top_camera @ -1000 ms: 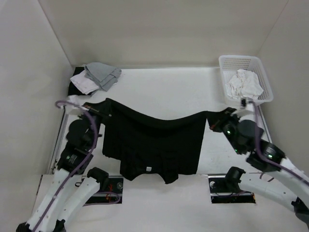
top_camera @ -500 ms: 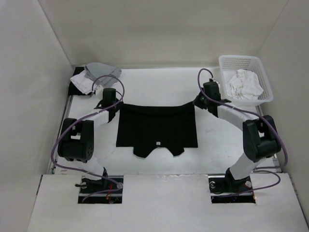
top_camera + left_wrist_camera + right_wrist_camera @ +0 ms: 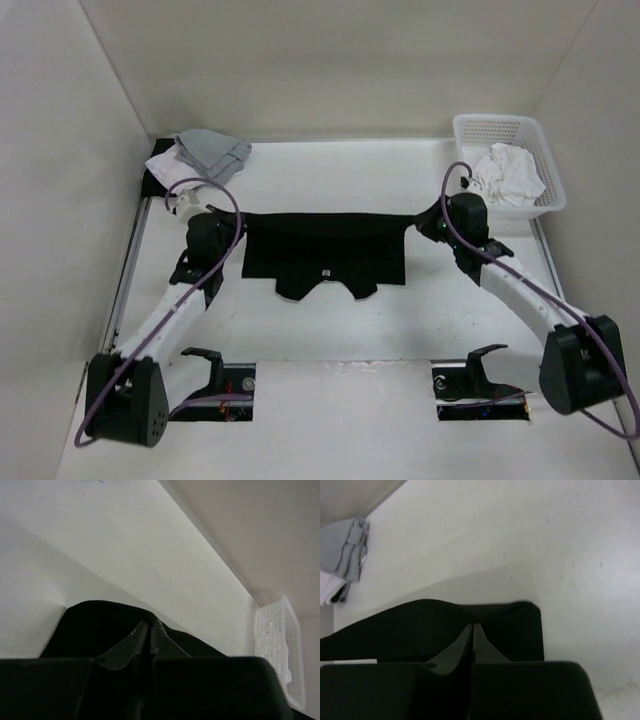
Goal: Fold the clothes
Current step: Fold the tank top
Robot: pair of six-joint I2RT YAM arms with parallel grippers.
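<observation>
"Now, where is the black top (image 3: 325, 250)?"

"I see it at the middle of the tabletop (image 3: 330, 330), neck opening toward the near edge."

"And the fingers?"

"The left fingers (image 3: 127, 647) are pressed together, pinching its far left corner. The right fingers (image 3: 452, 652) pinch the far right corner likewise. The basket (image 3: 545, 150) stands far right and the grey and white garments (image 3: 205, 155) lie far left, both apart from it."
</observation>
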